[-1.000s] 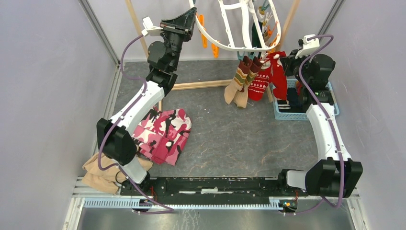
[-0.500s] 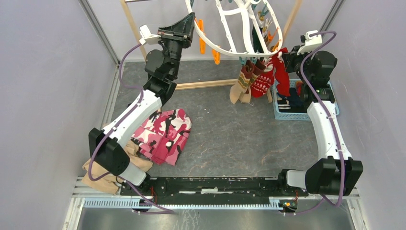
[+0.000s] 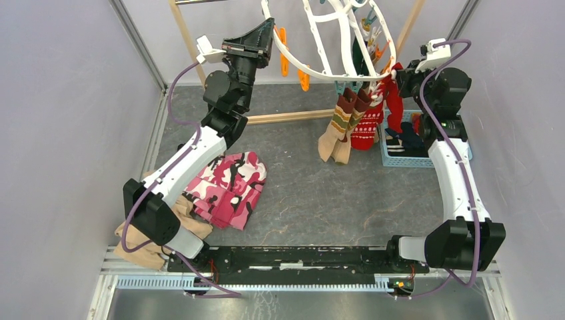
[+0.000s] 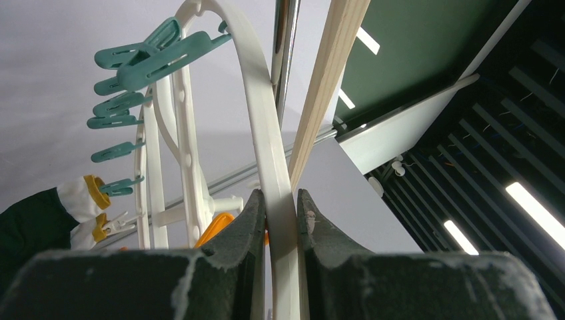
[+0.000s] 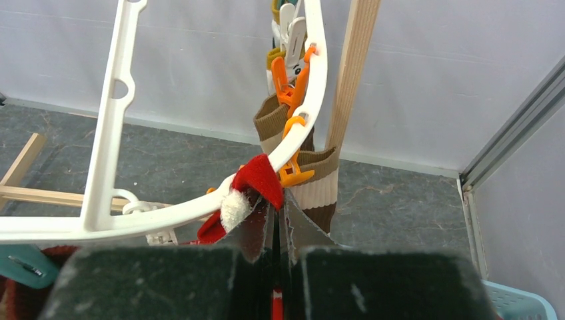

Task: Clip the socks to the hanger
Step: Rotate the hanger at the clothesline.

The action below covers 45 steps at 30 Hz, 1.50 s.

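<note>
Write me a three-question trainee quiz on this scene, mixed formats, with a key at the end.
1. True or false: the left gripper is clamped on the white rim of the hanger.
2. What is the right gripper pinching? A) a teal clip B) a red sock C) the wooden pole
3. Short answer: what colour is the plastic basket?

Key: 1 true; 2 B; 3 blue.
</note>
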Tool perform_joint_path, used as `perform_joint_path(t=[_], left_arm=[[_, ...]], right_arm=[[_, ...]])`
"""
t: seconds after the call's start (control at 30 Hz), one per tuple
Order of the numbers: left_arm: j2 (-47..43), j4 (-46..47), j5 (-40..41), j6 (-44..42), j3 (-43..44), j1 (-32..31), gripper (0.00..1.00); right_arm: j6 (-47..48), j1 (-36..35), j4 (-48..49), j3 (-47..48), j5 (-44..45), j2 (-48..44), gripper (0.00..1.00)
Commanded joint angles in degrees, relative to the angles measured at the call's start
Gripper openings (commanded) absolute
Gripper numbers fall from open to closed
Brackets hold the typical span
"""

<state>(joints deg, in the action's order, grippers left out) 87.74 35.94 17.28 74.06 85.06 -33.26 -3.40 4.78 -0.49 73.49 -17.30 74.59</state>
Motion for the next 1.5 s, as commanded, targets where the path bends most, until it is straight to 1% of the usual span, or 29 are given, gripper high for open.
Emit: perform_joint_path(t=[0.0,0.23,0.43,0.6,0.73,0.9,0.97,1.03,1.1,1.27,1.47], left_arm=[[0.16,7.95,0.39,-2.39,4.24,-0.76,0.07],[3.24,6.99,2.71,-3.73,6.03,-0.53,0.08],[3.78,6.58,4.6,-4.94,6.85,-0.52,0.12],[4.6,6.31,4.62,-2.9,7.46,-0.73,0.2],[4.96,5.62,1.9,-1.39,8.0,-0.76,0.23],[2.64,4.64,-0.62,-1.45,5.05,-0.76,0.29],[1.54,4.38,-1.04,-2.39,3.89,-0.77,0.33],[0.6,3.45,-1.52,-3.03,3.25,-0.76,0.39],[0.04,2.67,-2.2,-3.63,2.95,-0.8,0.42],[-0.52,1.1,-4.95,-3.77,2.5,-0.79,0.42],[-1.32,0.22,-8.31,-4.12,0.79,-0.77,0.34]], right_arm=[[-0.03,0.06,2.43,0.93,1.22,0.18,0.0],[0.6,0.06,2.43,1.21,1.46,1.11,0.0],[2.61,0.51,3.02,-0.85,2.59,-1.46,0.0],[2.92,1.24,3.13,-2.4,2.45,-3.97,0.0],[2.94,1.47,2.89,-3.35,1.96,-5.55,0.0],[2.95,2.38,2.52,-3.94,1.92,-7.21,0.0],[2.96,2.77,2.22,-4.01,1.84,-7.42,0.0],[2.92,3.25,1.99,-4.06,1.39,-7.6,0.0],[2.93,3.87,1.83,-4.28,0.88,-7.85,0.0],[2.94,4.98,1.31,-4.33,-0.22,-8.64,0.0],[4.57,5.88,0.98,-5.62,-0.98,-10.94,0.0]])
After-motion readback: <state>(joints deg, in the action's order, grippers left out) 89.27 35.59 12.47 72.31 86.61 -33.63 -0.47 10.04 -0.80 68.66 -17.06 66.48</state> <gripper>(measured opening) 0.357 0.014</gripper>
